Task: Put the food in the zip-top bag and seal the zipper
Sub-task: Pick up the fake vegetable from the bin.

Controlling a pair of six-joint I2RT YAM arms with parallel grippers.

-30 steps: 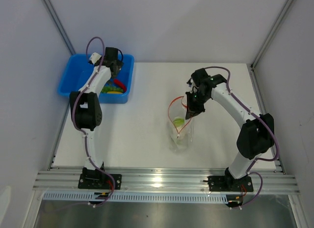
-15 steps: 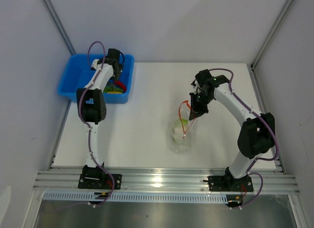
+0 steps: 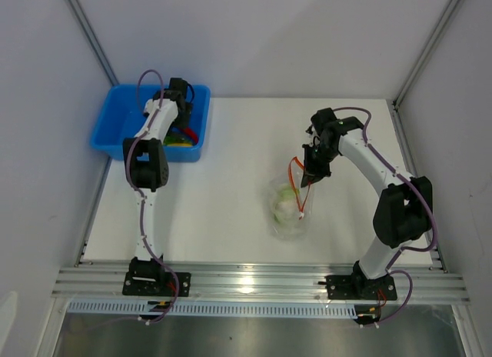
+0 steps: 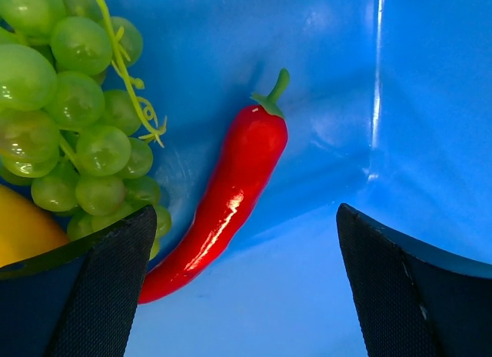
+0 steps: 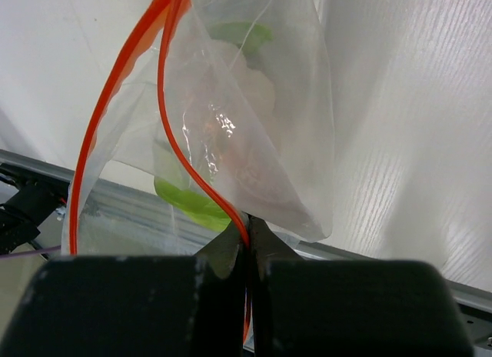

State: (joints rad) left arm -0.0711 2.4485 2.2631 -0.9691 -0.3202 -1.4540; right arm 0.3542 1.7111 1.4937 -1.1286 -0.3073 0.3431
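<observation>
Hazy cauliflower (image 5: 240, 103) inside the creased zip-top bag (image 5: 307, 149)

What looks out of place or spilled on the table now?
Nothing is spilled or damaged. Only the zip-top bag looks askew: it sags crumpled from the right gripper, pinched at its mouth, with the cauliflower inside.

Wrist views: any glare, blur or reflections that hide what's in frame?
Left wrist: sharp; a bright streak of glare on the blue bin and a highlight along the chili pepper, nothing hidden. Right wrist: reflections on the zip-top bag veil the cauliflower inside.
</observation>
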